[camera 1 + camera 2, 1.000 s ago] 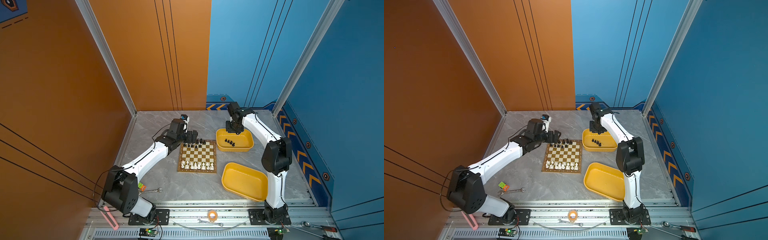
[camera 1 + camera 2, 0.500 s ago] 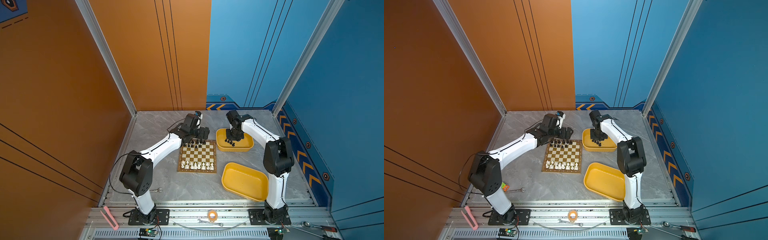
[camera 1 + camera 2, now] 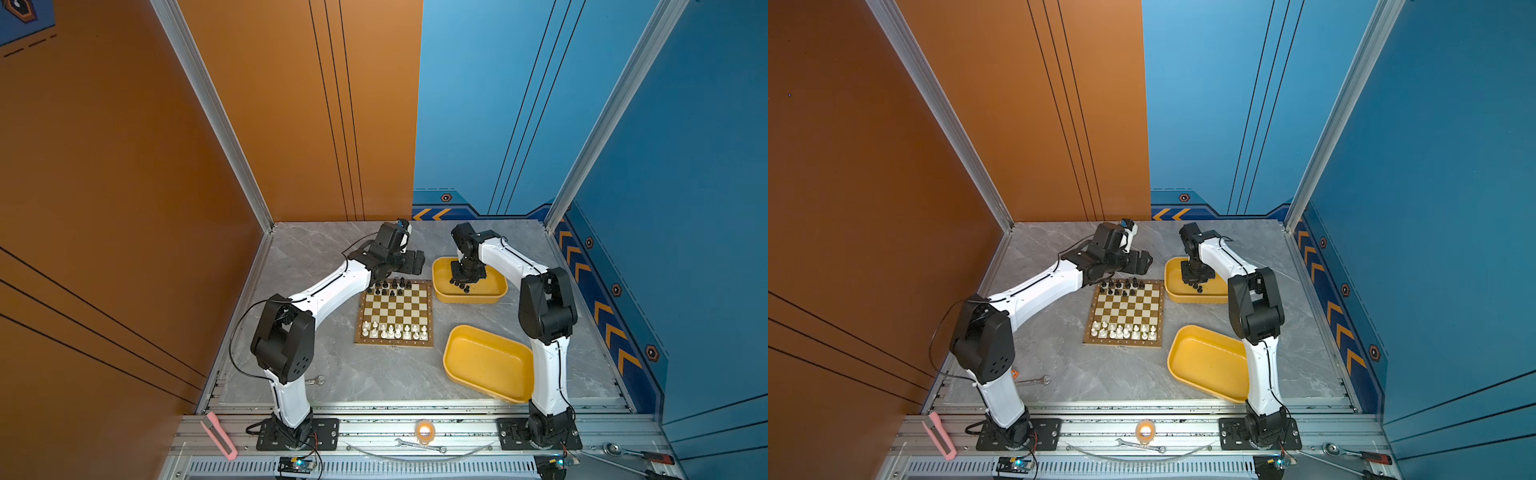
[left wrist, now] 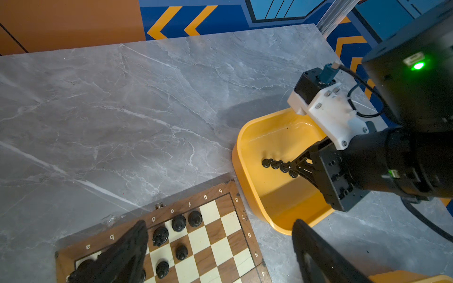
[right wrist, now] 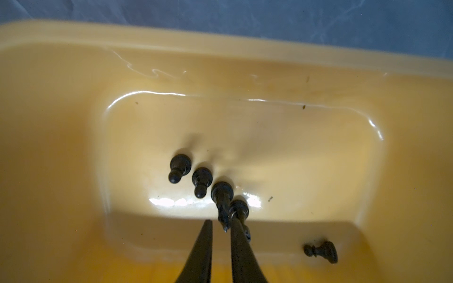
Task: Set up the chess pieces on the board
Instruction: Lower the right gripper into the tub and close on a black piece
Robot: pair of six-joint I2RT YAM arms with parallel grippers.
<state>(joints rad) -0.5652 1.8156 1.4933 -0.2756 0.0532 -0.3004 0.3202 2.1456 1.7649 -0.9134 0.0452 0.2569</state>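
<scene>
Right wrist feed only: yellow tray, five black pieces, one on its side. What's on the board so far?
Observer: Two rows of cream-white pieces stand along the near edge of the board, on the arm bases' side.
Operator: Black?
Observer: Partial. Black pieces sit on the far rows, but g8 and h8, the corner squares next to the pawn tray, are bare.
Operator: Left arm busy?
Observer: No. The left gripper hangs over that far edge, jaws wide open, holding nothing.
</scene>
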